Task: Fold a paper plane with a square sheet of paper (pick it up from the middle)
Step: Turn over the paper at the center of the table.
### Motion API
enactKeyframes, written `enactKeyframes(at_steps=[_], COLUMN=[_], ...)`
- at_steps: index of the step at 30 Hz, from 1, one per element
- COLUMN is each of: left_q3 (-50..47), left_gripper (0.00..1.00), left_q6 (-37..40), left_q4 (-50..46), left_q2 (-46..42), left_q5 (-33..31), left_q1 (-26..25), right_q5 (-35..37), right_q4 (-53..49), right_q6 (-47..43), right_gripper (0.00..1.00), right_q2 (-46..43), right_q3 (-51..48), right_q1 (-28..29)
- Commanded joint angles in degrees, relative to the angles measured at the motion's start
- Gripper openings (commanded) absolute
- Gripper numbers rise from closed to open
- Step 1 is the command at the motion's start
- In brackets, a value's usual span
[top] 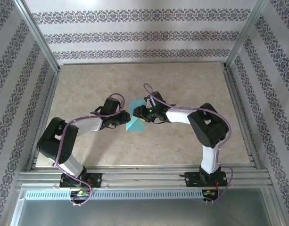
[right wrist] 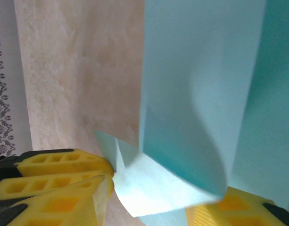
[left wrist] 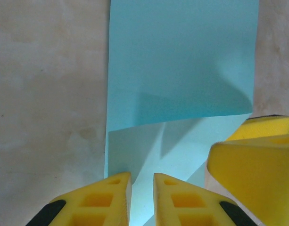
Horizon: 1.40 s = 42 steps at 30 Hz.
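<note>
At the near edge of the worktop (top: 182, 84) the two arm bases sit on an aluminium rail (top: 144, 176). Both arms reach inward and meet near the middle of the worktop.

The left gripper (top: 124, 118) comes in from the left. In its wrist view the left gripper (left wrist: 142, 188) has its yellow jaws nearly together, with only a narrow gap. The near edge of the sheet of paper (left wrist: 182, 70) runs into that gap. I cannot tell whether the jaws pinch the paper or just straddle it.

The right gripper (top: 143, 114) comes in from the right, just beside the left one. One of its yellow fingers (left wrist: 257, 169) shows at the right of the left wrist view, touching the paper's near right part. In its own view the right gripper (right wrist: 151, 197) has its jaws well apart, open, with a curled fold of the sheet of paper (right wrist: 191, 70) between them.

The turquoise sheet of paper (top: 135, 123) lies in the middle of the worktop between the two grippers. It is partly folded: a darker flap bends over a paler underside at the near end, and the far part lies flat on the beige worktop (left wrist: 50, 94).

Beyond the worktop's far edge stand patterned walls (top: 144, 37).
</note>
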Motion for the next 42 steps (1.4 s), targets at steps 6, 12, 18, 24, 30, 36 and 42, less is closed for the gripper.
enactKeyframes(at_steps=[6, 12, 18, 24, 30, 36, 42], left_q3=[0.65, 1.79, 2.18, 0.2, -3.67, -4.94, -5.22], left_gripper=[0.2, 0.2, 0.2, 0.28, 0.68, 0.94, 1.0], left_q6=[-0.24, -0.32, -0.21, -1.78, -4.68, -9.79, -19.01], left_q4=[-1.49, -1.65, -2.2, -2.22, 4.04, 12.26, 22.86], left_q2=[1.58, 3.82, 3.35, -2.7, -10.82, -13.56, -12.09], left_q5=[-2.31, -0.97, -0.9, 2.37, 12.45, 21.86, 27.38], left_q1=[1.29, 1.39, 1.89, 5.31, 9.19, 9.18, 7.69], right_q5=[0.08, 1.57, 2.52, 4.36, -1.1, -10.24, -17.56], right_q4=[6.89, 7.22, 7.88, 9.61, 12.15, 16.89, 24.66], right_q6=[-1.74, -2.03, -1.58, -1.95, -0.76, 5.38, 13.44], right_gripper=[0.38, 0.27, 0.08, 0.02, 0.02, 0.03, 0.04], right_q2=[1.99, 1.98, 1.19, -3.92, -10.99, -14.54, -13.7], right_q3=[-0.78, -1.61, -2.29, -3.9, -6.06, -5.01, -2.46], right_q1=[1.07, 1.55, 1.52, 0.22, -4.08, -7.94, -8.9])
